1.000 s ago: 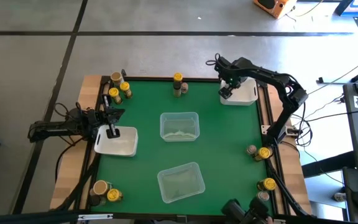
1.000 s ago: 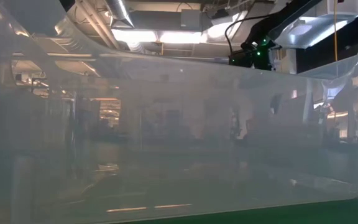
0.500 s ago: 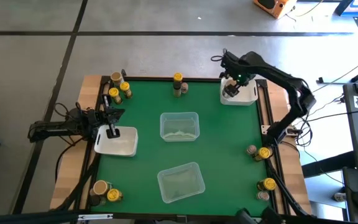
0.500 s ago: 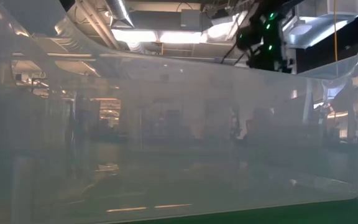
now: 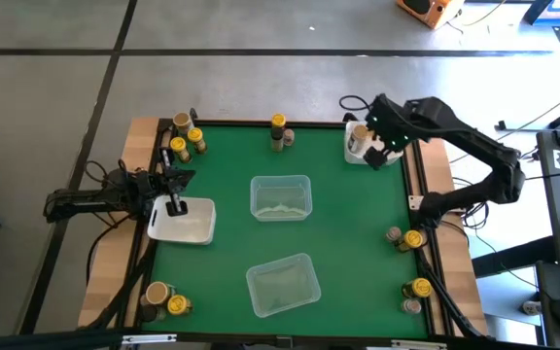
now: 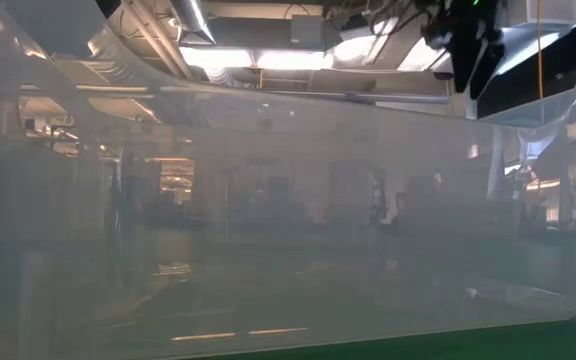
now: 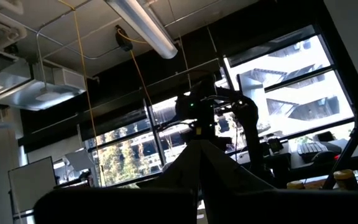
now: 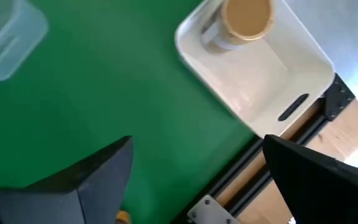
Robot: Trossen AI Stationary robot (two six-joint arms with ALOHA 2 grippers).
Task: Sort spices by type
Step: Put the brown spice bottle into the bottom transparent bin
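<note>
Right pincer held wide open, empty, above white tray w/ tan-lid jar, upper right. Left pincer closed, parked high above left tray.

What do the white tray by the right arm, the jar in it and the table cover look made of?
White tray: likely moulded plastic, smooth and slightly glossy, with rounded rim and a slot handle.
Jar: clear body, glass or plastic, under a matte tan lid.
Table cover: flat green mat, dull finish, possibly felt or rubber.
</note>
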